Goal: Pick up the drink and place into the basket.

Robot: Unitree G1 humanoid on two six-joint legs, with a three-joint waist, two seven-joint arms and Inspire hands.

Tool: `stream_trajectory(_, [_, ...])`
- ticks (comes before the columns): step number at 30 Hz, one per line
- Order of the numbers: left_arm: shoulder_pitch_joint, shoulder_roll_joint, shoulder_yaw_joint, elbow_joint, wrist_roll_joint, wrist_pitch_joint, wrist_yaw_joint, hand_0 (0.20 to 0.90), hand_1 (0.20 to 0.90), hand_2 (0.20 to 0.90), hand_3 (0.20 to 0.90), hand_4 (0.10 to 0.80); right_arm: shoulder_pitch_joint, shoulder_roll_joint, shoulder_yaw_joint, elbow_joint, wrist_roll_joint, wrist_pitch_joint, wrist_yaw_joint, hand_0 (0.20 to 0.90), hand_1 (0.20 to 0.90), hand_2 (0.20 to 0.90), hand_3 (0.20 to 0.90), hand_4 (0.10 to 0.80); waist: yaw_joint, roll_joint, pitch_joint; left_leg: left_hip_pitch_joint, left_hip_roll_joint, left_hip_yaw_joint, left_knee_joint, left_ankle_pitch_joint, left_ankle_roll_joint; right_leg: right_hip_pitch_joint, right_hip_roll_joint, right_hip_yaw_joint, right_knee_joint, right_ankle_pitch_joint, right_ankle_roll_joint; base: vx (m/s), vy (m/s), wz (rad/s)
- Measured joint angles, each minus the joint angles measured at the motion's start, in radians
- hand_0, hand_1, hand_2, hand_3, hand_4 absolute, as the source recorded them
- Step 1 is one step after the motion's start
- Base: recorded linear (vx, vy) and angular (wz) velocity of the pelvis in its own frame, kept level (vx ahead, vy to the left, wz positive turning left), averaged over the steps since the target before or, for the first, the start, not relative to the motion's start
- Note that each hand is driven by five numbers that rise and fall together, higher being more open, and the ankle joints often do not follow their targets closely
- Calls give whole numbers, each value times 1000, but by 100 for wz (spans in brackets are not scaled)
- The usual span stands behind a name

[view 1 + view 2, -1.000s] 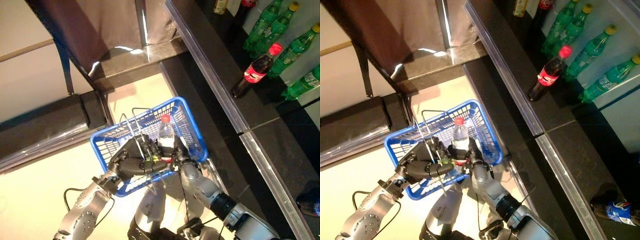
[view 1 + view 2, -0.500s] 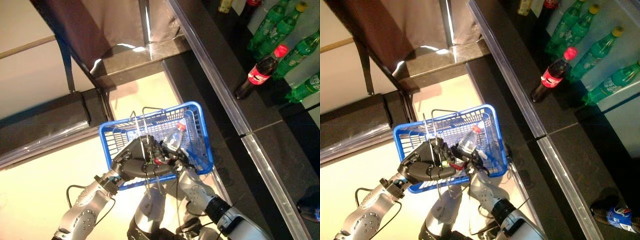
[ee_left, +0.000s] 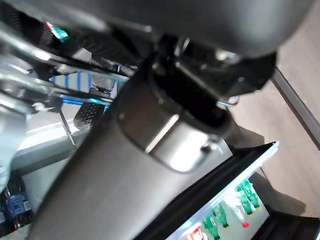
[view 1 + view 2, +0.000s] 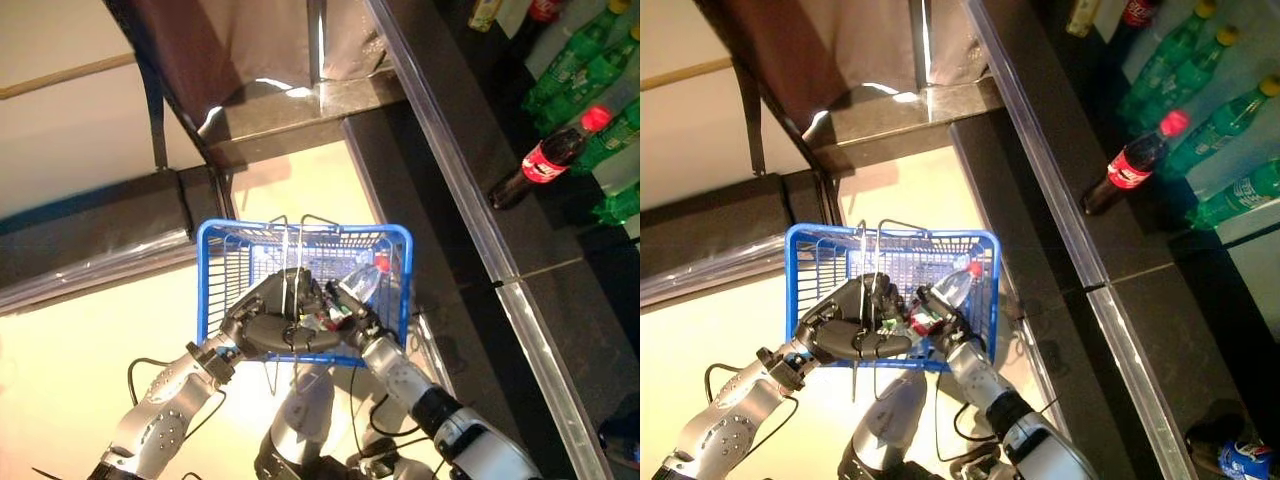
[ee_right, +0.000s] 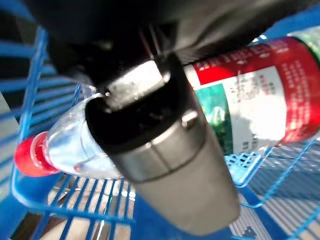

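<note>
A clear drink bottle (image 4: 950, 286) with a red cap (image 4: 382, 267) and a red, white and green label (image 5: 260, 95) lies tilted inside the blue wire basket (image 4: 217, 262), cap toward the basket's far right corner. My right hand (image 4: 348, 312) is shut on the bottle's body, and its thumb (image 5: 165, 150) crosses the bottle in the right wrist view. My left hand (image 4: 268, 328) holds the basket from the near side, its fingers curled round the thin wire handles (image 4: 288, 250). The left wrist view is mostly filled by the hand's own bulk, with a strip of blue basket (image 3: 82, 80) past it.
A dark counter with a metal rail (image 4: 450, 170) runs along the right. Beyond it a cola bottle (image 4: 545, 165) stands by several green bottles (image 4: 580, 65). A blue-labelled bottle (image 4: 1238, 462) lies on the counter at lower right. A dark ledge (image 4: 90, 235) lies left of the basket.
The bottle stood upright over the basket's rim; it now lies tilted low inside the basket, still in my right hand. The camera view has shifted.
</note>
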Motion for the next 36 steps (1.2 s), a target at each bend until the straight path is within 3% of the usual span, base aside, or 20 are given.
stream_trajectory(3, [-23,50,0,-15,0,10,-4,300,300,300,200,100,-49,4,-33,10,46,6,-17,300,300,300,200,100,16,-16,0,0,-2,-5,0,0,0,12,9,-2,-23,3,2,52,-35,12])
stream_trajectory(10, [-46,55,-1,-15,0,30,-4,300,300,300,200,100,-89,19,-71,84,95,42,-45,300,300,300,200,100,14,-22,-1,2,-5,-6,0,-1,1,28,20,0,-58,22,6,10,5,1])
stream_trajectory(11, [-46,55,-2,-15,0,31,-4,300,300,300,200,100,-89,20,-76,94,99,46,-47,368,368,368,280,180,14,-22,-1,2,-5,-6,0,-1,1,29,21,0,-61,24,6,0,0,0])
stream_trajectory(12, [-46,56,-5,-15,0,35,-4,300,300,300,200,100,-89,20,-79,98,102,50,-51,629,629,629,584,484,14,-23,-1,2,-5,-6,0,-1,2,29,21,1,-62,25,6,0,0,0])
stream_trajectory(13, [-46,56,-5,-15,0,35,-4,300,300,300,200,100,-89,20,-79,98,102,50,-51,629,629,629,584,484,14,-23,-1,2,-5,-6,0,-1,2,29,21,1,-62,25,6,0,0,0])
stream_trajectory(14, [-46,56,-6,-15,0,44,-4,300,300,300,200,100,-89,26,-80,114,104,51,-54,900,900,900,900,800,14,-25,-1,2,-5,-7,0,0,3,29,21,1,-62,26,6,0,0,0])
stream_trajectory(27, [-44,42,-29,-1,3,69,51,300,300,300,200,100,-65,44,-82,101,86,37,-61,900,900,900,900,800,0,-27,-1,2,-2,-5,0,2,5,28,23,3,-63,30,5,-5,3,0])
stream_trajectory(36, [-3,-1,-14,162,40,57,138,300,300,300,200,100,88,-13,-27,-257,-3,-5,21,900,900,900,900,800,-68,-48,1,2,16,15,-1,2,6,22,36,18,-81,48,-1,-38,17,-7])
